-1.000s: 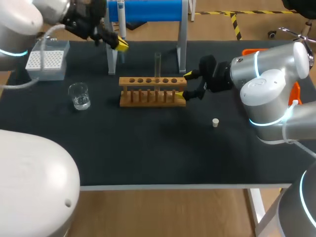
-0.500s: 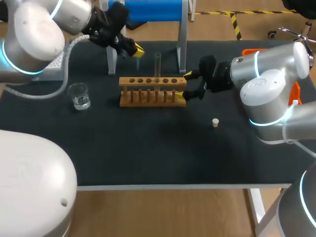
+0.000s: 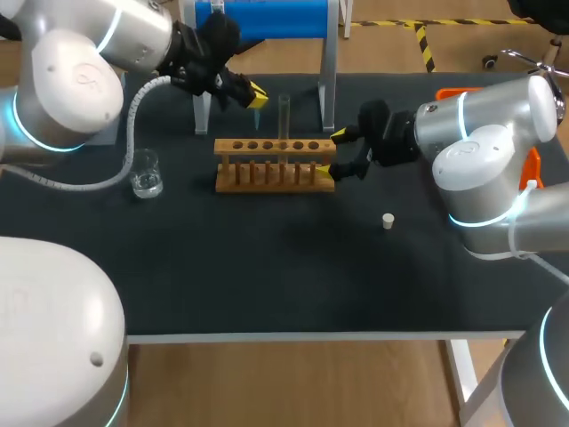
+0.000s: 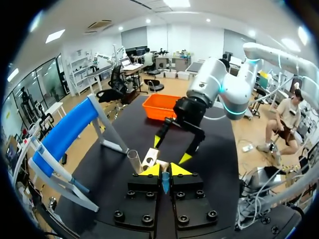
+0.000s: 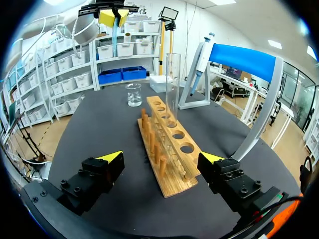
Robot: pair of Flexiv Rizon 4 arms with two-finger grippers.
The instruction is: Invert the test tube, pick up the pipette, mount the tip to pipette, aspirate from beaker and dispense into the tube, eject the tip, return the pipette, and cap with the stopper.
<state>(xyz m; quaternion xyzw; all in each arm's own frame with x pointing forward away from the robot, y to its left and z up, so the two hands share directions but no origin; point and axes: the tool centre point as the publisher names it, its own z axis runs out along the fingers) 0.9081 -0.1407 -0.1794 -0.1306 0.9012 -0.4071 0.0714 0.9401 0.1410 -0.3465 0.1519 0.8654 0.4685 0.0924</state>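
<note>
Left claw (image 3: 255, 92), pressed together on a slender pale-blue piece (image 4: 165, 181) (a pipette tip by the look, not certain), has swung from beside the blue stand (image 3: 267, 16) to just short of the upright test tube (image 3: 284, 116) in the wooden rack (image 3: 276, 165). The pipette (image 5: 200, 59) hangs on the stand, so mounting looks not yet done. Right claw (image 3: 333, 152) unmoved, spread wide about the rack's end, gripping nothing; beaker (image 3: 142, 173) and stopper (image 3: 388, 220) sit well apart on the tabletop (image 3: 267, 267).
</note>
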